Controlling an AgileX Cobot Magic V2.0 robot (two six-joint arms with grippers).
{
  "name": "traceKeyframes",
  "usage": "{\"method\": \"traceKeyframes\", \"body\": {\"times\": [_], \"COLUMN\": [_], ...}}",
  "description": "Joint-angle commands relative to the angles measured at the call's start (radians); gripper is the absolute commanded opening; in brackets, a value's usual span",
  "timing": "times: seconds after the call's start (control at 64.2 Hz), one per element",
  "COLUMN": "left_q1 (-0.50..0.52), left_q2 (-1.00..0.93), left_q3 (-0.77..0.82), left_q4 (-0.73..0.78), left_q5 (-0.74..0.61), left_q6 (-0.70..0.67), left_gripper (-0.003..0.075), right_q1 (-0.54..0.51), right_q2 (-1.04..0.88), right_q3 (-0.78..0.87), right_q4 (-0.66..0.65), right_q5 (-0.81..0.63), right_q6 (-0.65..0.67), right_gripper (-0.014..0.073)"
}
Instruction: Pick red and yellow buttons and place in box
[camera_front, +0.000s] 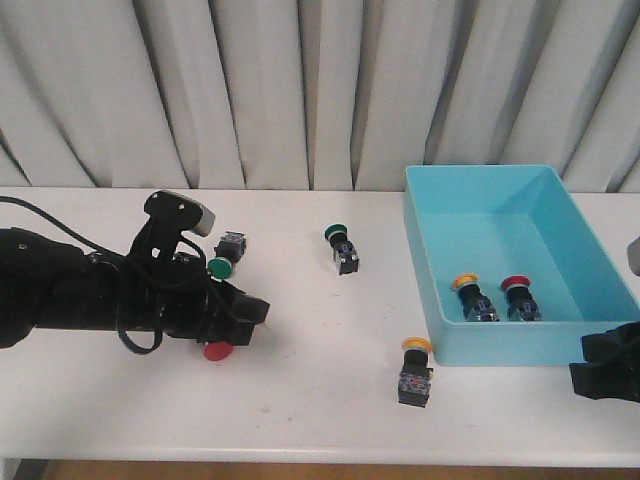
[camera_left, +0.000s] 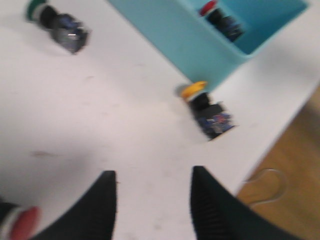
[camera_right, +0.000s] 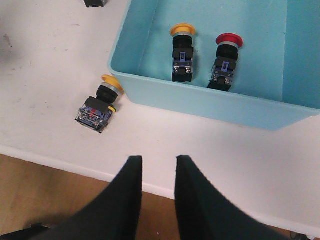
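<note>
The right gripper sits at the near right corner of the table, its two black fingers apart with nothing between them, just in front of the box. The left gripper is likewise open and empty, its fingers spread above bare tabletop, with a red-capped button lying well below, off to one side. A green-capped button lies just behind the left arm; a second green-capped button lies near mid-table. By the box's left outer wall, at the near corner, lies a yellow button, cap toward the wall, still outside. Inside the turquoise box, near its front wall, rest a second yellow button and a red button, side by side, caps pointing toward the far wall.
</note>
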Motion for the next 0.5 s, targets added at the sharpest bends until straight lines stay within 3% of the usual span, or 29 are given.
{"method": "traceKeyframes", "body": {"times": [0.0,0.109,0.483], "left_q1": [-0.001,-0.001,-0.001], "left_q2": [-0.04,-0.04,-0.04], "left_q3": [-0.026,-0.026,-0.026], "left_q4": [0.0,0.0,0.008], "left_q5": [-0.081,-0.143,-0.194], "left_q6": [0.003,0.005,0.005], "left_gripper": [0.0144,-0.0006,-0.0007], "right_q1": [-0.002,-0.002,-0.002], "right_q2": [-0.009,-0.009,-0.009], "right_q3": [-0.026,-0.026,-0.026], "right_q4": [0.008,0.008,0.01], "right_q5": [-0.058,-0.058,-0.042], "right_q6": [0.0,0.0,0.003], "right_gripper": [0.008,0.0003,-0.0008]}}
